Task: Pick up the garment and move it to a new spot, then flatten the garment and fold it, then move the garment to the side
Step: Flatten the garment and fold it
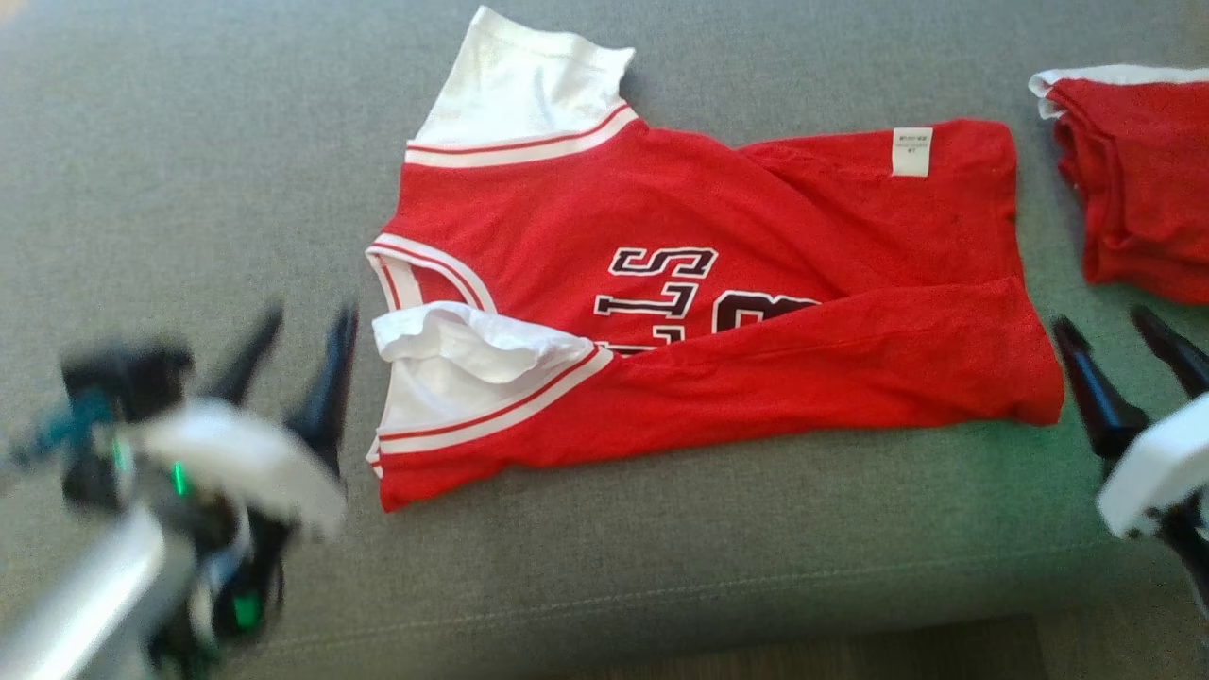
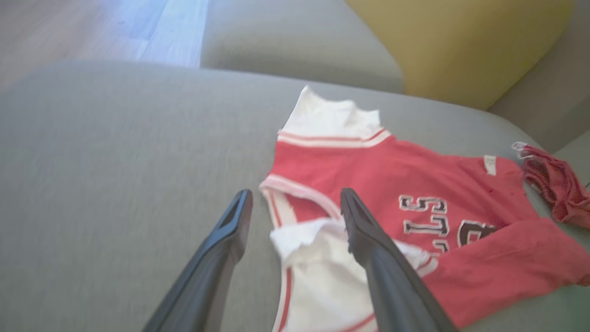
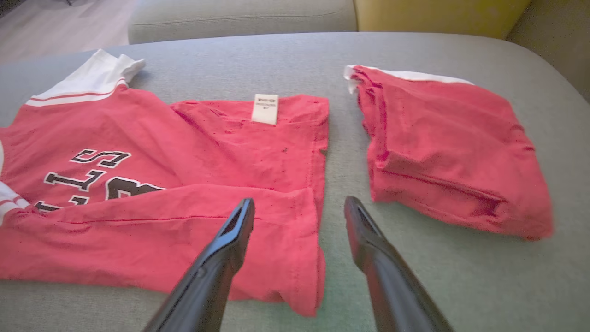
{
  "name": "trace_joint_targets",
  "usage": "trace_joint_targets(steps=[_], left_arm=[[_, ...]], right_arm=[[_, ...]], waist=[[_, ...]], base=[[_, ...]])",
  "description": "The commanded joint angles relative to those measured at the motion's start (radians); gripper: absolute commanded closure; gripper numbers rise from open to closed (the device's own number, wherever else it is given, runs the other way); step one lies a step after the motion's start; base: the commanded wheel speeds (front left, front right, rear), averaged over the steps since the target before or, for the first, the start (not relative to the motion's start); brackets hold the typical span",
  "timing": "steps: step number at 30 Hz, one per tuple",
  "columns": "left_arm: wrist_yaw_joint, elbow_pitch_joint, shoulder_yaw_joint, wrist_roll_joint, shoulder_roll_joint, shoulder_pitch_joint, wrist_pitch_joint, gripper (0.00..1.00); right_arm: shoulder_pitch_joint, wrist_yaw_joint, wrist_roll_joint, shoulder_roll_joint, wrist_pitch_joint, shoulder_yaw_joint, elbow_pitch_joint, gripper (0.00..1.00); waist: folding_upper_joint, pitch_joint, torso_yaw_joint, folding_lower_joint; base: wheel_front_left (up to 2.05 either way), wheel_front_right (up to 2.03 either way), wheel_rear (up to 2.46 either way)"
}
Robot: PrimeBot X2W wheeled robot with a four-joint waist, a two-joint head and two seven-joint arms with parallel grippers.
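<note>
Red knit shirt (image 1: 661, 312) with white sleeves, red-and-white striped trim and dark block lettering lies spread across the middle of the head view on a grey woven sofa cushion (image 1: 189, 142). Its collar end is toward the left of the frame and its hem toward the right, with the lower long edge folded up over part of the lettering. A small white rectangular care label (image 1: 911, 151) sits near the shirt's upper right corner. The left gripper (image 1: 307, 326), blurred at the lower left, is just left of the lower white sleeve, its two dark fingers spread wide with nothing held; in the left wrist view one finger (image 2: 368, 230) crosses in front of that sleeve, though I cannot tell if it touches. The right gripper (image 1: 1103, 326) at the lower right stands just beside the hem, also wide apart and empty. A folded red cloth (image 1: 1143, 189) with a white edge lies at the upper right, apart from the shirt
</note>
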Motion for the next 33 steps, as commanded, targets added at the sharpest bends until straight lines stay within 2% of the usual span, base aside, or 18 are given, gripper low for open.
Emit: trace_joint_targets(steps=[1,4,9,15,23,33], left_arm=[[-0.017,-0.030,0.050,0.017,0.042,-0.125,0.023,0.00],[-0.081,0.048,0.025,0.047,0.048,-0.354,0.142,0.00],[-0.190,0.235,-0.037,0.057,0.004,-0.637,0.321,0.00],[-0.281,0.444,-0.057,0.033,-0.046,-0.835,0.431,0.00],[-0.344,0.703,-0.089,0.100,-0.062,-1.032,0.461,0.00],[-0.404,0.861,-0.133,0.144,-0.086,-1.136,0.468,0.00]], right_arm=[[-0.036,0.000,-0.007,-0.007,-0.016,0.034,-0.040,0.00],[-0.084,0.000,-0.011,0.014,-0.037,0.103,-0.030,0.00],[-0.143,0.000,-0.006,0.019,-0.065,0.172,-0.015,0.00],[-0.189,0.000,-0.004,0.021,-0.105,0.219,0.001,0.00],[-0.233,0.000,0.000,0.039,-0.174,0.257,0.044,0.00],[-0.262,0.000,0.008,0.055,-0.228,0.276,0.089,0.00]], waist=[[0.0000,0.015,-0.004,0.0000],[0.0000,0.064,-0.027,0.0000],[0.0000,0.148,-0.067,0.0000],[0.0000,0.223,-0.120,0.0000],[0.0000,0.306,-0.191,0.0000],[0.0000,0.360,-0.234,0.0000]], base=[[0.00,0.00,0.00],[0.00,0.00,0.00],[0.00,0.00,0.00],[0.00,0.00,0.00],[0.00,0.00,0.00],[0.00,0.00,0.00]])
